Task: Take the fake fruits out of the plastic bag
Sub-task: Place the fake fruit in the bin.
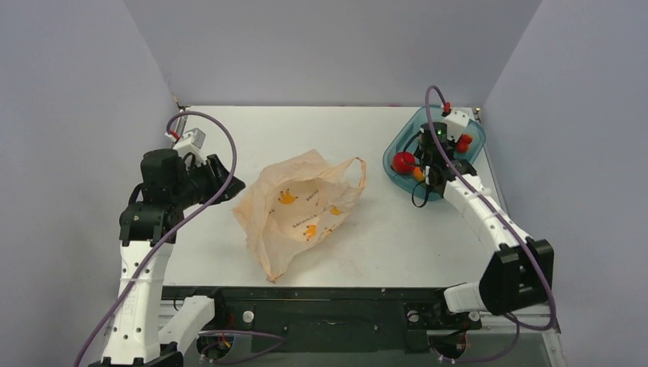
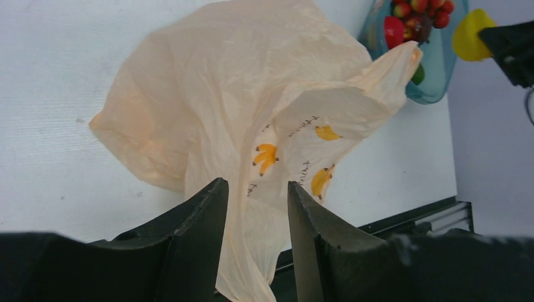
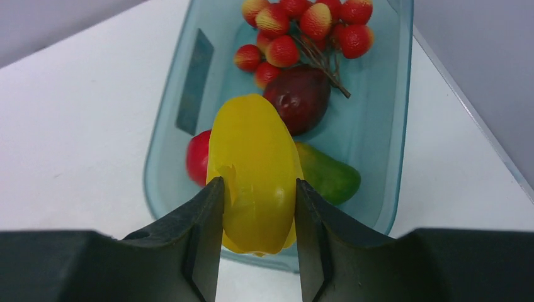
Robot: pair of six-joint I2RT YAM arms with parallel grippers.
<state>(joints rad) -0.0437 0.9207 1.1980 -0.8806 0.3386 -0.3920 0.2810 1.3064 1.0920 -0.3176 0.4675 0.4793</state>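
Now, right fingers (image 3: 201, 251) gripping the yellow fruit (image 3: 255, 170) over the teal tub (image 3: 378, 113), I should lower before letting go; left fingers (image 2: 189, 239) stand parted, holding nothing.

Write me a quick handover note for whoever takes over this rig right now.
Left gripper: open, at the plastic bag edge.
Right gripper: shut on the yellow fruit, above the teal tub.
Done: berry cluster, maroon fruit, red ball and mango are in the tub.
To do: release the yellow fruit, then check the slack bag; its inside is visible.
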